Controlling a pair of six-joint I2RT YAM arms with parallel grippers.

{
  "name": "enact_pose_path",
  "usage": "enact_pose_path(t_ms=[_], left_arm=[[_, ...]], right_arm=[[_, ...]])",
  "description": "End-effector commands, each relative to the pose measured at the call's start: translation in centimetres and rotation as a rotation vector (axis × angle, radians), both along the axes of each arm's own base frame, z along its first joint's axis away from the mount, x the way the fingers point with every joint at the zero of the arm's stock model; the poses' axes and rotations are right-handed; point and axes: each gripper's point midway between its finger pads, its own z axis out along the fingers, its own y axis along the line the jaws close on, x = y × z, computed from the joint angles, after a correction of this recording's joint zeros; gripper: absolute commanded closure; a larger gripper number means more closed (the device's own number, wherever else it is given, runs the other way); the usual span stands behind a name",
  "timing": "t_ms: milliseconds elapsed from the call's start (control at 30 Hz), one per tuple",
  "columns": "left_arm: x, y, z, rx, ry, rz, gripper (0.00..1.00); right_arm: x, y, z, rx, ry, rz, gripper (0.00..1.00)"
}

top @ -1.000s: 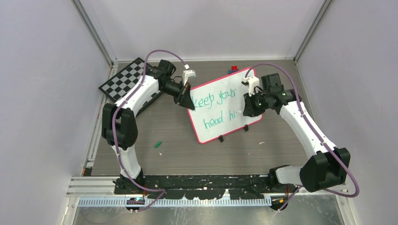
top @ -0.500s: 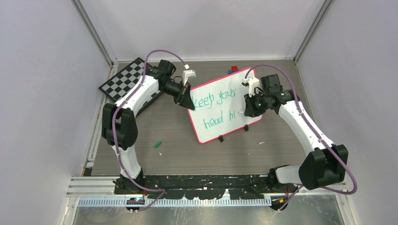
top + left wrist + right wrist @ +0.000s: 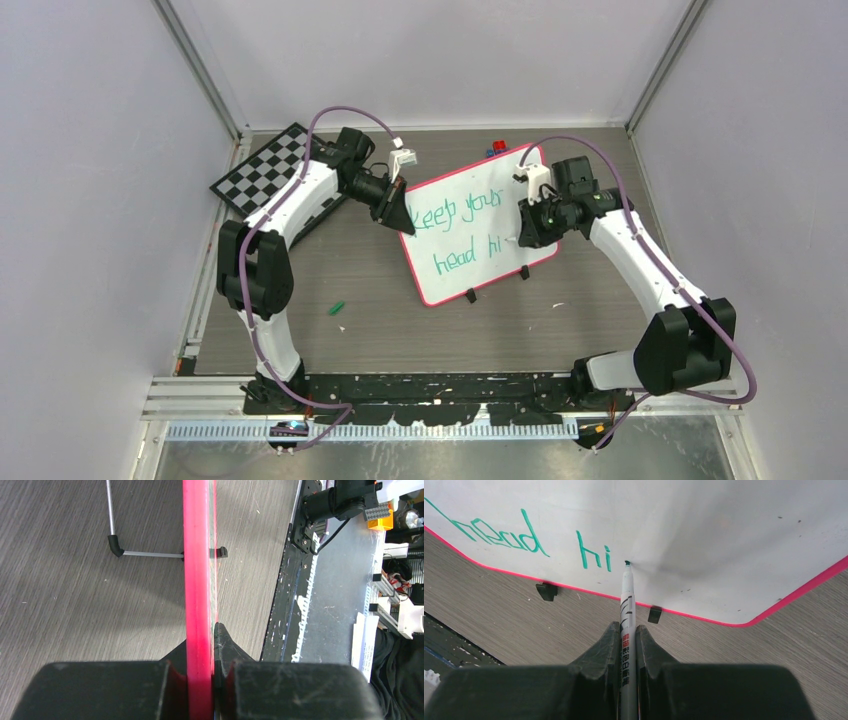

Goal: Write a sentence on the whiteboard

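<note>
The whiteboard, white with a red-pink rim, stands tilted on the table. Green lettering of the sentence reads "keep your" above "head hi". My left gripper is shut on the board's left edge, and the rim runs between its jaws in the left wrist view. My right gripper is shut on a white marker. The marker's green tip touches the board just right of "hi".
A black-and-white chessboard lies at the back left. A small green cap and a few white scraps lie on the grey table in front of the board. Two black feet hold the board's lower edge. A red-and-blue item sits behind the board.
The right arm has shifted slightly left along the board with the marker; the lettering still ends at "hi". The left arm and the board have not moved.
</note>
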Motion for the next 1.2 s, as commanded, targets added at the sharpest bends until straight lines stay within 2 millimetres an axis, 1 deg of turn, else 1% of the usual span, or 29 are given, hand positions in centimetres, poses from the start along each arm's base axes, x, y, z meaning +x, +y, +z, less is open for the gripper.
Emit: enact_pose_path(t_ms=[0,200,367,567,667,867,1167], left_arm=[[0.2,0.1,-1.4,0.063,-0.048,-0.031,1.00],[0.2,0.1,-1.4,0.063,-0.049,-0.032,1.00],[0.2,0.1,-1.5,0.067,-0.046,-0.031,1.00],[0.2,0.1,-1.6,0.066,-0.046,-0.032,1.00],[0.2,0.1,-1.6,0.067,-0.045,-0.032,1.00],[0.2,0.1,-1.5,0.066,-0.048,-0.032,1.00],[0.1,0.1,-1.4,0.064,-0.052,-0.032,1.00]], right_arm=[[1.3,1.1,1.3,0.028,-0.059,0.024,1.00],[0.8,1.0,0.5,0.023,-0.042,0.034,1.00],[0.3,0.5,-0.3,-0.004,-0.033,0.038,1.00],[-0.1,0.3,-0.6,-0.018,-0.030,0.049,1.00],[0.3,-0.2,-0.3,-0.041,-0.049,0.038,1.00],[1.5,-0.7,1.1,-0.068,-0.096,0.018,1.00],[2.4,-0.2,2.2,-0.040,-0.115,0.011,1.00]])
